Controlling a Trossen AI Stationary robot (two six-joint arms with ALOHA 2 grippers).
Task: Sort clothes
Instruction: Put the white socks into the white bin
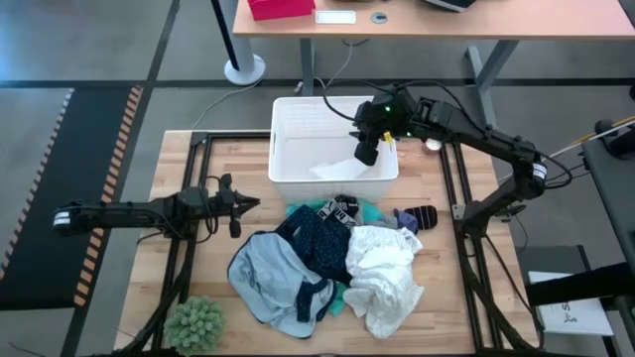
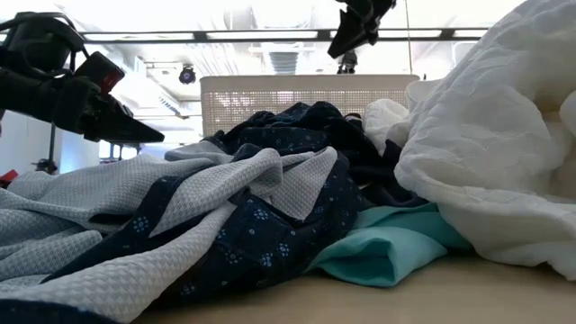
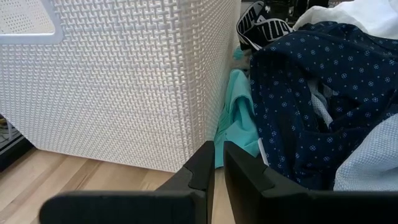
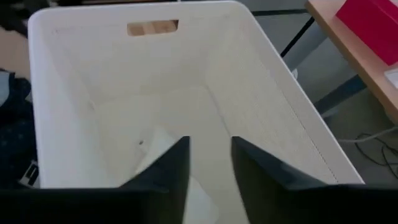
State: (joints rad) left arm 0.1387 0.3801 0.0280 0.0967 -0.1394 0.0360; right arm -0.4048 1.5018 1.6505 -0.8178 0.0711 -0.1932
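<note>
Seen from above: right gripper (image 1: 366, 151) over the white basket (image 1: 298, 177), near its right side, with a pale piece of cloth (image 1: 331, 169) lying on the basket floor below it. Only in the right wrist view: fingers (image 4: 171, 168) parted with a clear gap, nothing between them, the same pale piece (image 4: 155, 149) just past their tips. Left gripper (image 1: 235, 205) low over the table to the left of the pile, pointing toward it; only in the left wrist view: jaws nearly together, nothing gripped, tips close to the basket's corner (image 3: 186, 112) and the turquoise garment (image 3: 239, 121) tucked against it. From above, clothes heaped just in front of the basket: light blue garment (image 1: 266, 278) on the left, navy patterned garment (image 1: 322, 243) in the middle, white garment (image 1: 385, 273) on the right, black piece with white lettered waistband (image 1: 339, 209) at the basket's front edge, dark striped sock (image 1: 419, 216) off to the right. Low view alone: folds of navy (image 2: 270, 243) and blue lapped over each other, turquoise (image 2: 387, 252) bunched in a rounded fold between the navy and the white (image 2: 486, 162). Fuzzy green ball (image 1: 194, 323) at the near left corner, apart from the pile.
</note>
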